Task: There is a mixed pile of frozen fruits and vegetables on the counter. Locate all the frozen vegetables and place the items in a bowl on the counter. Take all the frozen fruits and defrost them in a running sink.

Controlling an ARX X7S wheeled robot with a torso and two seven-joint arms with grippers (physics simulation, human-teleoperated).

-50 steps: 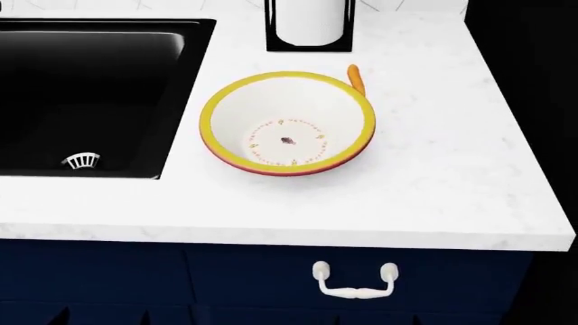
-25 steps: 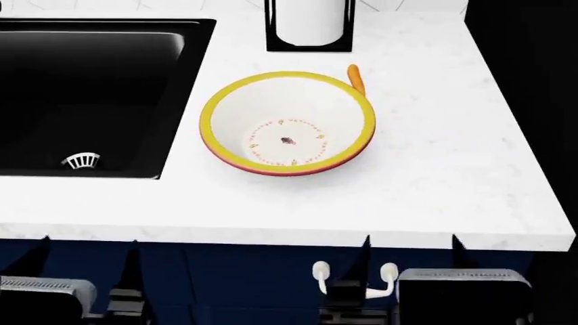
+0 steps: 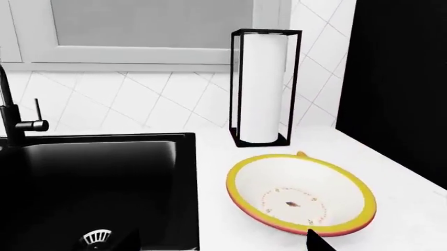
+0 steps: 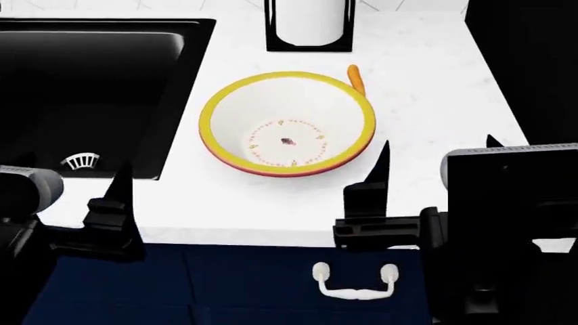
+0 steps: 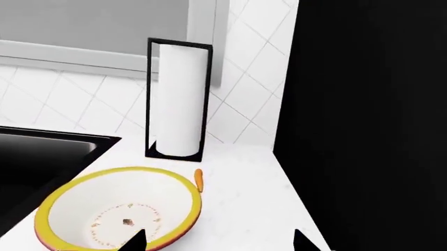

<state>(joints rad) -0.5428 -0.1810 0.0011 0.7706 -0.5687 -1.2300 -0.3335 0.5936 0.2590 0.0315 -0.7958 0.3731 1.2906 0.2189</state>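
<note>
Head view, white bowl with yellow rim and red underside, empty, mid-worktop, slim orange carrot touching its rim at 1 o'clock, black sink at 9 o'clock, left hand and right hand both spread open, holding nothing.

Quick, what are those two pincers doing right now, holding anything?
Left pincer: open, holding nothing.
Right pincer: open, holding nothing, near the bowl.
</note>
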